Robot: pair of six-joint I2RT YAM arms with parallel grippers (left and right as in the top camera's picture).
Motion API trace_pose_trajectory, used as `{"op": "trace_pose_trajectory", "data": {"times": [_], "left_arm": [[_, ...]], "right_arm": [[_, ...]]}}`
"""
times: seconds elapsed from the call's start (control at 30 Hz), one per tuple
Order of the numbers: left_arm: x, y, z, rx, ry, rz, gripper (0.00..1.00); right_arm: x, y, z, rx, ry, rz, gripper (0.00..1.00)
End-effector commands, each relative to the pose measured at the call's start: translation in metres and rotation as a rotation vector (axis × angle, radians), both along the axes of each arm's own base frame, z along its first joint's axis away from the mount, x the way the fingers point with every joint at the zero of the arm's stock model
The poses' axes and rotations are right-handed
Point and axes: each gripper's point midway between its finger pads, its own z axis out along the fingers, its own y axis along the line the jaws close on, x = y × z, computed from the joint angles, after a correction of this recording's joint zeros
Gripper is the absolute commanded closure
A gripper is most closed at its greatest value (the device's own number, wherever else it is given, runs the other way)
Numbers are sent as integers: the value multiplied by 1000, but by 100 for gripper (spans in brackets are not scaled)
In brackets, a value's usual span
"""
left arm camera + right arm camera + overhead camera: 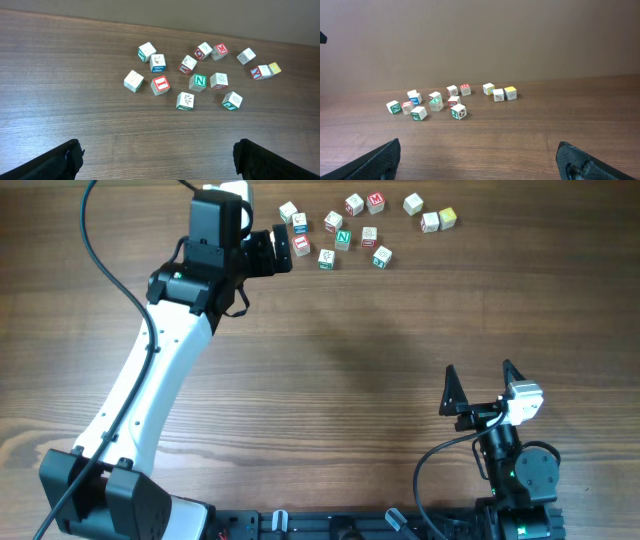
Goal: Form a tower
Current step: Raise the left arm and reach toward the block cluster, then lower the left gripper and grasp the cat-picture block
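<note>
**Pick a free cube, grip it square**

No tower to be made out anywhere on the counter (350, 360), nothing stacked so far. Only a loose cluster of single cubes (343, 238) at the far edge. Left end effector (284, 248) wide open and empty, hovering just beside the nearest cubes of that cluster. Right end effector (478, 370) also wide open and empty, well apart from the cubes, near its own base.

Likely step in hand: choosing and grasping a first cube.
- Go for one with free sides, such as the red-faced cube (160, 84) or the white cube (133, 80) near it, rather than the crowded ones around the green N cube (200, 81).
- Line the fingers up with two flat faces, not the corners.
- Descend straight, close gently, and lift clear before travelling.
- Set down squarely on a base cube standing apart from its neighbours.
- Release only once seated flat.

No containers in view: no tray, box or bin, so nothing to report inside any.
</note>
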Motion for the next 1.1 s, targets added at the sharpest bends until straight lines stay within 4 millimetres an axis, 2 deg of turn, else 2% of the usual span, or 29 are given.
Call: {"op": "trace_pose_trajectory", "data": {"times": [0.0,0.33,0.63,0.77,0.93,1.07], "left_arm": [[4,-8,8,-24,-22,-15,0],[-8,-5,-7,-2,56,-16,0],[-6,-6,-4,-7,39,-17,0],[-1,-7,5,-12,18,-18,0],[18,-13,11,-18,3,-18,0],[54,-27,-20,-9,82,-36,0]], "right_arm": [[0,4,0,-3,-2,19,0],[0,4,0,-3,-2,19,0],[0,4,0,-3,0,19,0],[0,4,0,-3,0,19,0],[0,4,0,-3,0,19,0],[0,4,0,-3,0,19,0]]}}
